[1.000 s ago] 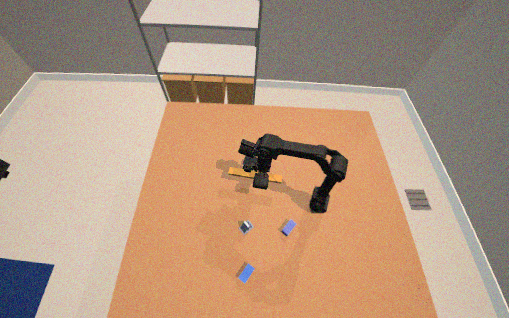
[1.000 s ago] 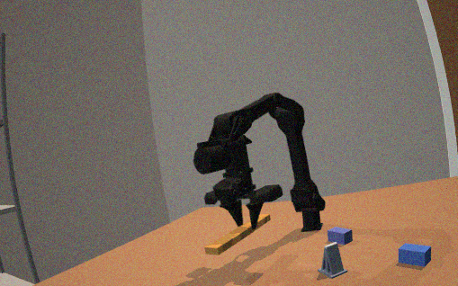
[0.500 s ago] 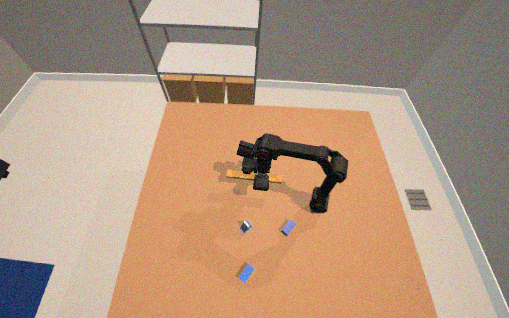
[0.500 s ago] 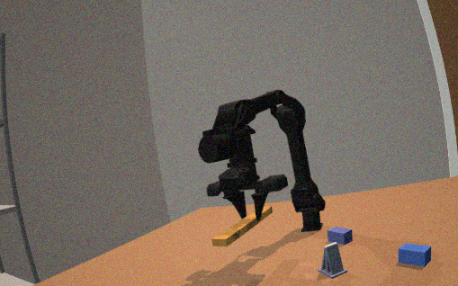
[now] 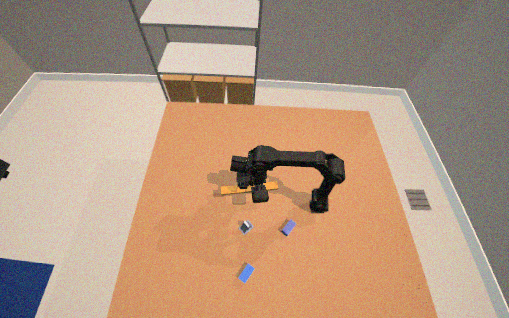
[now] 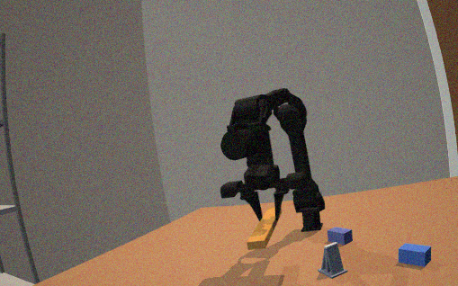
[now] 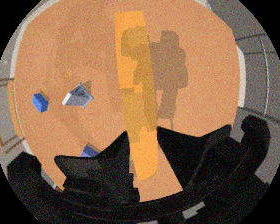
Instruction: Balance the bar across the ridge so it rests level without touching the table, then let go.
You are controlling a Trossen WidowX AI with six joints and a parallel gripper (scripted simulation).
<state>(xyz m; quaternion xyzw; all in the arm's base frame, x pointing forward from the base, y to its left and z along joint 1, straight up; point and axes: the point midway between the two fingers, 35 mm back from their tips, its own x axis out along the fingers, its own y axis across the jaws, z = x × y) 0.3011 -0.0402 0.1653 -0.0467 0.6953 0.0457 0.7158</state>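
Observation:
The orange-yellow bar [image 5: 273, 186] [image 6: 257, 242] [image 7: 129, 21] is held raised above the orange table [image 5: 197, 140] [image 6: 155, 265] [image 7: 206, 100]. My gripper [image 6: 269, 218] [image 7: 141, 131] is shut on the bar, with one black finger on each long side. In the top view the arm hides the fingertips and part of the bar. The small grey ridge [image 5: 245, 227] [image 6: 332, 262] [image 7: 77, 97] stands upright on the table, apart from the bar. In the wrist view it is left of the bar. Nothing rests on the ridge.
A purple-blue block [image 5: 288, 227] [image 6: 339, 236] [image 7: 88, 151] lies near the ridge, on the arm base's side. A brighter blue block [image 5: 246, 273] [image 6: 415, 254] [image 7: 40, 102] lies farther out beyond the ridge. A shelf rack [image 5: 212, 59] stands past the table's far edge.

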